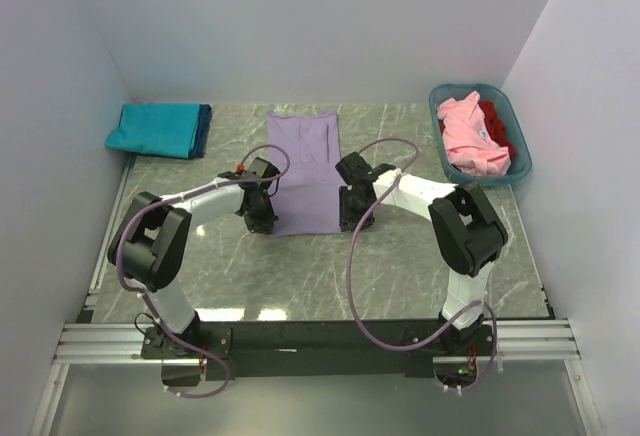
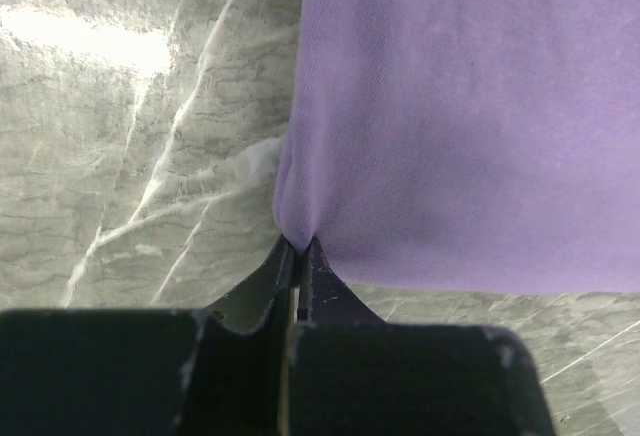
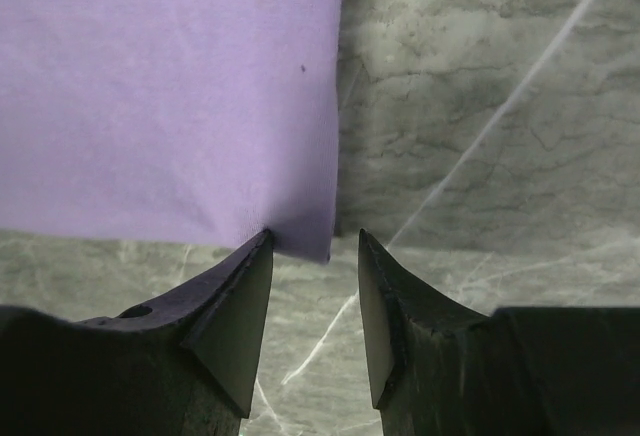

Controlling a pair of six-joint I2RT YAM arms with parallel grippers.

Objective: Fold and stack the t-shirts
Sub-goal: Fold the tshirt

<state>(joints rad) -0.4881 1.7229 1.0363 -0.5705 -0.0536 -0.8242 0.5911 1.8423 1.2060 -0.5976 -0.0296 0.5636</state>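
Note:
A lavender-purple t-shirt [image 1: 305, 171] lies folded into a long strip on the marble table. My left gripper [image 2: 299, 246] is shut on its near left corner; the cloth [image 2: 460, 106] puckers between the tips. My right gripper [image 3: 315, 238] stands open astride the shirt's near right corner [image 3: 300, 226], its left fingertip touching the hem. In the top view the left gripper [image 1: 262, 218] and right gripper [image 1: 348, 218] flank the shirt's near end. A folded teal t-shirt [image 1: 155, 128] lies on a dark blue one at the back left. A pink t-shirt [image 1: 470, 136] and a red one [image 1: 497, 126] fill the basket.
The teal-blue plastic basket [image 1: 520, 166] stands at the back right by the wall. White walls close in the table on three sides. The arms' cables [image 1: 365, 286] loop over the near part of the marble top [image 1: 300, 276].

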